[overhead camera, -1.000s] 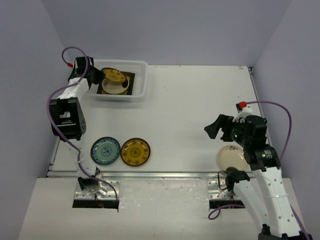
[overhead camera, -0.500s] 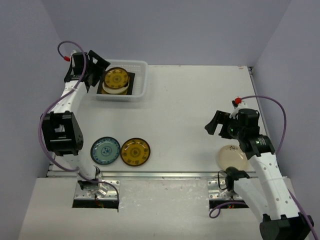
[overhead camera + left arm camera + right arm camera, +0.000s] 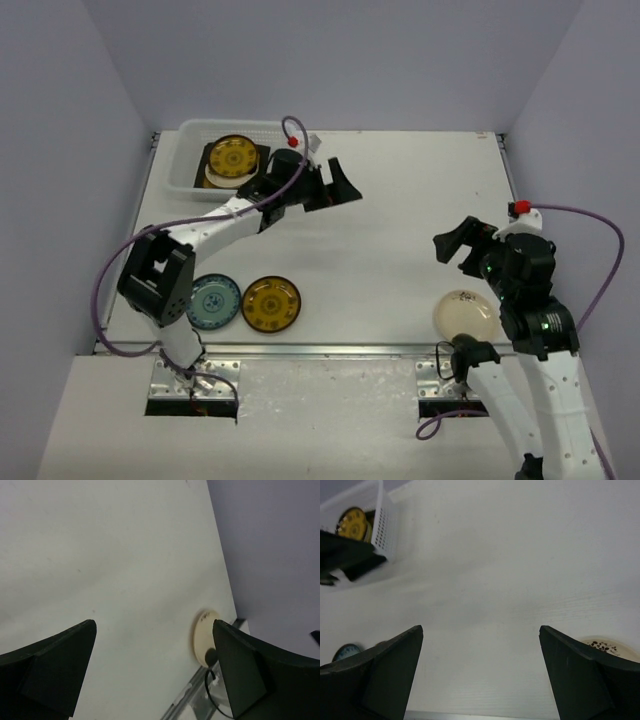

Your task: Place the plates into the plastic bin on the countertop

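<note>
Plastic bin (image 3: 183,165) sits in the far-left corner of the countertop (image 3: 410,190). It holds a stack topped by a yellow-brown patterned plate (image 3: 233,158) over a dark square plate (image 3: 260,148). Left to move: blue patterned plate (image 3: 212,302) and amber plate (image 3: 271,303) at front left, cream speckled plate (image 3: 466,315) at front right. Judged well underway, three to go. Left gripper (image 3: 338,186) hangs just right of the bin, fingers spread wide, empty. Right gripper (image 3: 462,243) is likewise spread and holds nothing, near the cream plate.

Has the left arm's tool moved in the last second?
Yes. The left tool swung from the plastic bin's left side across to its right, now open over the countertop.
</note>
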{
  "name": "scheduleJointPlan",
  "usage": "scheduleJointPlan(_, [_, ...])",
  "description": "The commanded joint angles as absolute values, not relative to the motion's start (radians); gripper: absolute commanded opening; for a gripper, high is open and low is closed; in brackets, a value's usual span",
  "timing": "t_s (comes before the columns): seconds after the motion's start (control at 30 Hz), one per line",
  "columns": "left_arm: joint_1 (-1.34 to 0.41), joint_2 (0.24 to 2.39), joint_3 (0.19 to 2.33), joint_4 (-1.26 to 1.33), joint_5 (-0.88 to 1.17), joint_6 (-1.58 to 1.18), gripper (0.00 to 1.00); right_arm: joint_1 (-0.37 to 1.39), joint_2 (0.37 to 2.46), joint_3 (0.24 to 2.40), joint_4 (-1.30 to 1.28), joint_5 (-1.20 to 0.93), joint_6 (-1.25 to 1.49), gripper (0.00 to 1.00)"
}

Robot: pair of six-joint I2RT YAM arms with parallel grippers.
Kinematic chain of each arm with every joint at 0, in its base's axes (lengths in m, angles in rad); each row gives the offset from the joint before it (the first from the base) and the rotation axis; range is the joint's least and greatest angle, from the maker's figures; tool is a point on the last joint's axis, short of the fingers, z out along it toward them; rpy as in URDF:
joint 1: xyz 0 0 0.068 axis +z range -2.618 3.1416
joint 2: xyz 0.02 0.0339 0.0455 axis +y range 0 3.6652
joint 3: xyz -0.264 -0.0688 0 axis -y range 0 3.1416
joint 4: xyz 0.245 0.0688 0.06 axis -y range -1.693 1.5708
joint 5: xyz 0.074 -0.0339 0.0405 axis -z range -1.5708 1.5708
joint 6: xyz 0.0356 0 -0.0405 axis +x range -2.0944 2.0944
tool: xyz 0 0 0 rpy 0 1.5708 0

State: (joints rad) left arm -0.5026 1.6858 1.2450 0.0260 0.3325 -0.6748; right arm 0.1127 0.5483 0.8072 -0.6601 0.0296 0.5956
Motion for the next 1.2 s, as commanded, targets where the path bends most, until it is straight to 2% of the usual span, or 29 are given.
scheduleJointPlan(0.0, [-0.656, 1.836, 1.209, 0.169, 0.546, -0.687, 1.00, 0.109, 0.424, 0.913, -0.701, 0.178, 0.630, 0.99])
scheduleJointPlan(0.13, [-0.881, 1.989, 1.258, 0.263, 0.590, -0.749, 1.00, 0.109, 0.403, 0.990, -0.738, 0.153, 0.611, 0.99])
scheduleJointPlan(0.33, [-1.016, 2.124, 1.280, 0.302, 0.501, -0.839, 0.99, 0.109, 0.385, 0.977, -0.730, 0.134, 0.623, 0.99])
scheduleJointPlan(0.4, [-1.033, 2.177, 1.285, 0.338, 0.484, -0.875, 0.96, 0.109, 0.365, 0.953, -0.709, 0.120, 0.638, 0.99])
scheduleJointPlan(0.57, [-1.058, 2.274, 1.327, 0.363, 0.404, -0.957, 0.85, 0.109, 0.344, 0.881, -0.660, 0.078, 0.664, 0.99])
scheduleJointPlan(0.7, [-1.068, 2.326, 1.374, 0.337, 0.320, -0.991, 0.69, 0.109, 0.348, 0.861, -0.653, 0.047, 0.670, 0.99])
scheduleJointPlan(0.87, [-1.071, 2.397, 1.477, 0.249, 0.256, -0.991, 0.64, 0.109, 0.318, 0.844, -0.641, 0.050, 0.667, 0.99])
scheduleJointPlan(0.97, [-1.075, 2.433, 1.514, 0.221, 0.249, -0.990, 0.56, 0.109, 0.309, 0.846, -0.642, 0.057, 0.657, 0.99])
scheduleJointPlan(1.17, [-1.079, 2.474, 1.537, 0.195, 0.247, -0.964, 0.25, 0.109, 0.303, 0.853, -0.643, 0.069, 0.627, 0.99])
